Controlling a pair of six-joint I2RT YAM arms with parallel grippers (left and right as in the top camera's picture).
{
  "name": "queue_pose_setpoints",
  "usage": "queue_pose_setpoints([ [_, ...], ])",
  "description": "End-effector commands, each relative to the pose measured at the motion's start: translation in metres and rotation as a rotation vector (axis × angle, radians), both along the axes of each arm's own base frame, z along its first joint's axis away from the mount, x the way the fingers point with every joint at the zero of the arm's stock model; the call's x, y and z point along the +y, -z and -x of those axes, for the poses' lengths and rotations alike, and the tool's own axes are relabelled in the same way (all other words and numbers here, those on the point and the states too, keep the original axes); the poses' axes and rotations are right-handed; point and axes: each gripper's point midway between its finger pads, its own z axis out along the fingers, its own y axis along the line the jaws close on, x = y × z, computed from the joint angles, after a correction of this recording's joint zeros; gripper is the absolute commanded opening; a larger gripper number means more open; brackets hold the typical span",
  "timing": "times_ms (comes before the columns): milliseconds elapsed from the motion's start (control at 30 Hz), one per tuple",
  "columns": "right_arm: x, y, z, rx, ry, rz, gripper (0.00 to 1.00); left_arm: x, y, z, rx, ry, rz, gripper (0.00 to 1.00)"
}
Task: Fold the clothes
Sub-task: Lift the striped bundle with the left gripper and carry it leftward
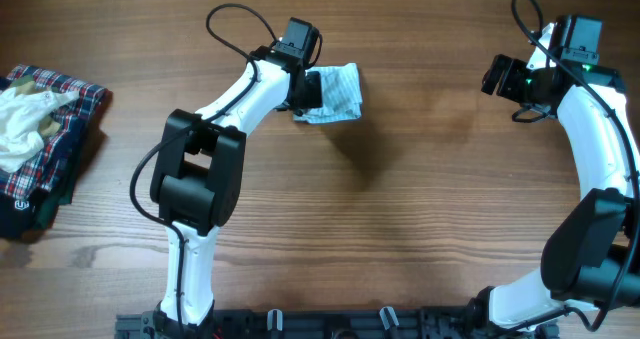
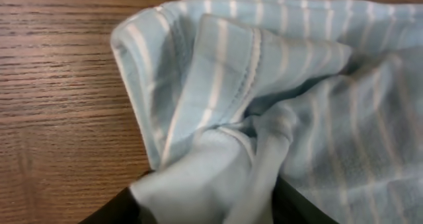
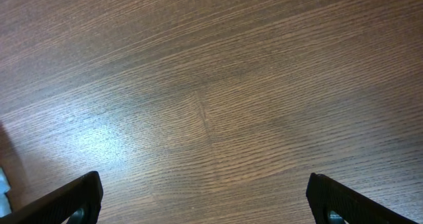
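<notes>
Down between the left gripper's (image 2: 210, 214) dark fingers (image 2: 304, 212) sits a bunch of the thin light-blue pinstriped garment (image 1: 338, 92); whether they clamp it cannot be told. The soft, creased cloth with its stitched hem lies crumpled on the grained brown wooden table (image 1: 400, 209), toward its far middle. The right gripper (image 3: 205, 207) stands wide apart over wood.

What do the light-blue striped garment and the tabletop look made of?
Light-blue striped garment: thin soft cloth, probably cotton, matte; stitched hem and limp folds show. Brown tabletop: wood or wood-look laminate, slight sheen; grain lines, pale glare patch.
</notes>
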Motion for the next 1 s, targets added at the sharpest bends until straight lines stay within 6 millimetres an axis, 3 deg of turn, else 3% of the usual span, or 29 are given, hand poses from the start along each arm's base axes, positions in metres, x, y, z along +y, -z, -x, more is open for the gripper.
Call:
queue_pose_setpoints([
  [0, 0.0, 0.004, 0.002, 0.013, 0.009, 0.004, 1.0, -0.007, 0.024, 0.013, 0.071, 0.033, 0.034, 0.34],
  [100, 0.0, 0.004, 0.002, 0.012, 0.009, 0.004, 1.0, 0.001, 0.013, -0.001, 0.043, 0.008, 0.046, 0.04],
  [200, 0.0, 0.004, 0.002, 0.013, 0.009, 0.004, 1.0, 0.012, -0.005, -0.014, 0.005, -0.021, 0.06, 0.04],
  [300, 0.0, 0.004, 0.002, 0.012, 0.009, 0.004, 1.0, 0.022, -0.042, -0.032, -0.075, -0.049, 0.089, 0.04],
  [500, 0.0, 0.004, 0.002, 0.013, 0.009, 0.004, 1.0, 0.035, -0.082, -0.044, -0.171, -0.079, 0.081, 0.04],
  [700, 0.0, 0.004, 0.002, 0.012, 0.009, 0.004, 1.0, 0.063, -0.092, -0.052, -0.188, -0.134, 0.077, 0.04],
  [833, 0.0, 0.004, 0.002, 0.012, 0.009, 0.004, 1.0, 0.116, -0.128, -0.063, -0.274, -0.218, 0.038, 0.04],
  [867, 0.0, 0.004, 0.002, 0.013, 0.009, 0.004, 1.0, 0.139, -0.142, -0.065, -0.301, -0.257, 0.03, 0.04],
  [967, 0.0, 0.004, 0.002, 0.013, 0.009, 0.004, 1.0, 0.168, -0.153, -0.066, -0.316, -0.292, 0.042, 0.04],
])
